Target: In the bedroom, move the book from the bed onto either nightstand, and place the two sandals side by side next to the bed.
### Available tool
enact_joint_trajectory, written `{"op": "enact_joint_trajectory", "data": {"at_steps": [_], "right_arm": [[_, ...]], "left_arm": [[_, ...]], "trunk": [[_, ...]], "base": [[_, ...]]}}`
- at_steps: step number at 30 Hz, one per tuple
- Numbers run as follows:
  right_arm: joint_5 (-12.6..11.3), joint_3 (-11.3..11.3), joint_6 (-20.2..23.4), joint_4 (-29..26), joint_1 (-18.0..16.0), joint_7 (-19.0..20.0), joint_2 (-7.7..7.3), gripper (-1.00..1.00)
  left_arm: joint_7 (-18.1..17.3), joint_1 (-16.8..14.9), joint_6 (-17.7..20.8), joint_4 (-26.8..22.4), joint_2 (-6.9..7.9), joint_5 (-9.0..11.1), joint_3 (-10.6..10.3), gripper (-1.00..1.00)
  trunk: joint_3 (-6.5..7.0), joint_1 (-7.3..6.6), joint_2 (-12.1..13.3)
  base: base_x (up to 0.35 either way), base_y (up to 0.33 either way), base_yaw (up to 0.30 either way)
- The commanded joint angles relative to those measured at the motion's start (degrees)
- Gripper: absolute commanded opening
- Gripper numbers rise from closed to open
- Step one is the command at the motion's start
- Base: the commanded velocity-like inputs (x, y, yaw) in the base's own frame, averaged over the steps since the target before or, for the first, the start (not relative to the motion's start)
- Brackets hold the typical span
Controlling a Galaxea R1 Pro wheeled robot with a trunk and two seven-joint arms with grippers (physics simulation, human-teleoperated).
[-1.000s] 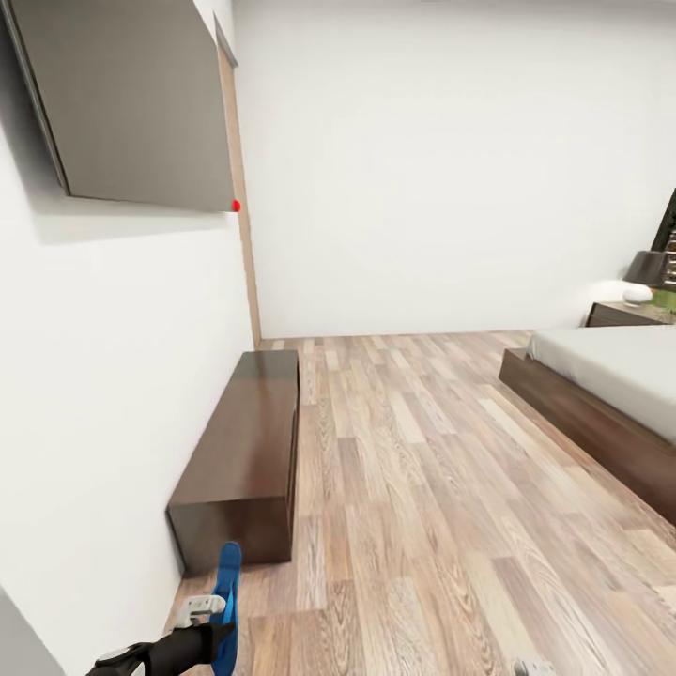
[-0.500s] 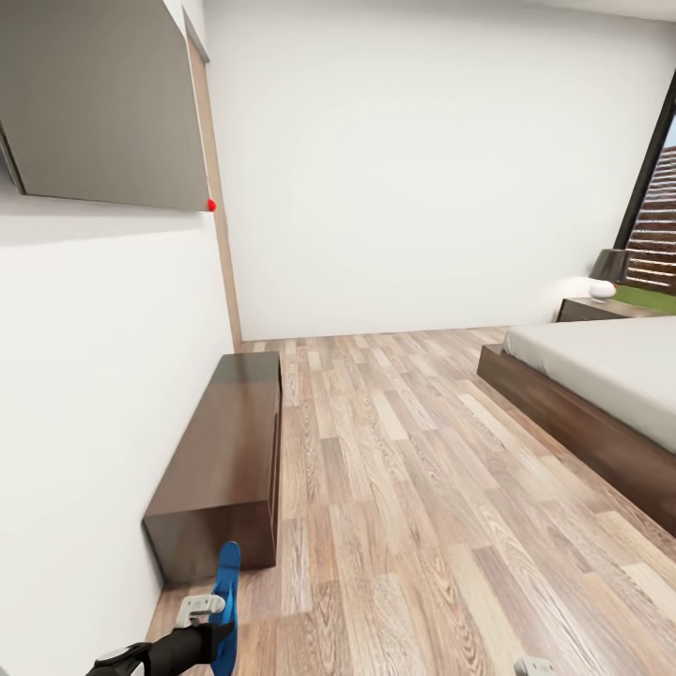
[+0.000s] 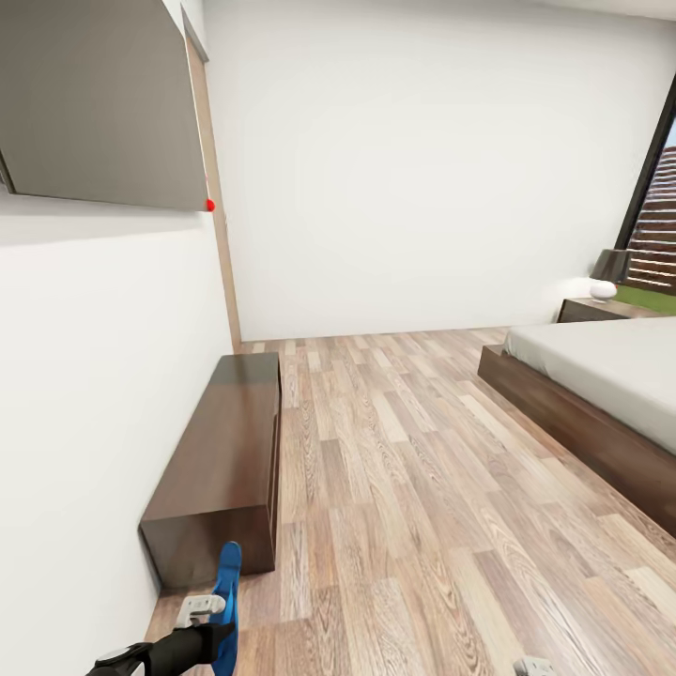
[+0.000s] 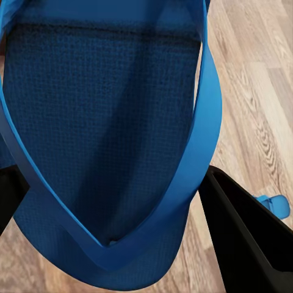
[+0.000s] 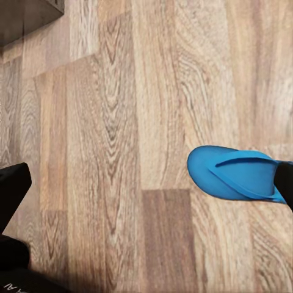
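**Carrying one sandal across the bedroom**

Looking from the head view, the left gripper [image 3: 221,615] is low at the left and holds a blue sandal [image 3: 226,606] standing on edge over the wood floor [image 3: 404,507]. A long low dark cabinet [image 3: 230,460] stands along the left wall, under a grey panel [image 3: 99,99]. The bed [image 3: 601,376] is at the right, with a nightstand [image 3: 591,310] behind it that carries a lamp [image 3: 610,272].

From the left wrist view, the held sandal [image 4: 104,140] is between the dark fingers [image 4: 244,238], so the jaws are closed on it. The second sandal [image 4: 273,203] lies on the floor below.

From the right wrist view, the second sandal [image 5: 238,174] lies flat on the planks. The right gripper's dark fingers [image 5: 12,189] stand wide apart with nothing between them.
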Motion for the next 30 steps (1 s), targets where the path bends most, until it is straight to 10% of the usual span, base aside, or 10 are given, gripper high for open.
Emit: {"op": "enact_joint_trajectory", "data": {"at_steps": [1, 6, 8, 12, 22, 30], "right_arm": [[0.00, -0.52, 1.08, -0.34, -0.04, 0.35, 0.06, 1.00], [-1.82, -0.58, 10.76, -2.69, -0.29, -0.76, 1.14, 1.00], [-8.34, -0.65, 19.73, -8.45, -0.53, -11.90, 6.07, 1.00], [-25.87, -0.61, 18.95, -15.65, -0.59, -40.57, 13.41, 1.00], [-37.10, -0.44, 10.85, -19.94, -7.34, -52.11, 17.80, 1.00], [-55.61, -0.34, 9.80, -20.08, -8.13, -69.81, 18.52, 1.00]], "left_arm": [[-0.22, -0.04, -0.02, 0.06, 0.01, 0.14, 0.07, -1.00], [-0.22, -0.04, -0.04, 0.06, -0.06, 0.14, 0.04, -1.00], [-0.22, -0.04, -0.03, 0.06, -0.06, 0.14, 0.03, -1.00], [-0.22, -0.04, -0.02, 0.06, -0.06, 0.14, 0.10, -1.00], [-0.22, -0.04, -0.10, 0.06, -0.08, 0.14, 0.03, -1.00], [-0.22, -0.04, -0.11, 0.06, -0.16, 0.14, 0.00, -1.00]], "trunk": [[-0.06, -0.01, -0.02], [-0.06, -0.01, -0.02], [-0.06, -0.01, -0.02], [-0.06, -0.01, -0.02], [-0.06, -0.01, -0.02], [-0.06, -0.01, -0.02]], "base": [[0.000, 0.000, 0.000], [0.000, 0.000, 0.000], [0.000, 0.000, 0.000], [0.000, 0.000, 0.000], [0.000, 0.000, 0.000], [0.000, 0.000, 0.000]]}}
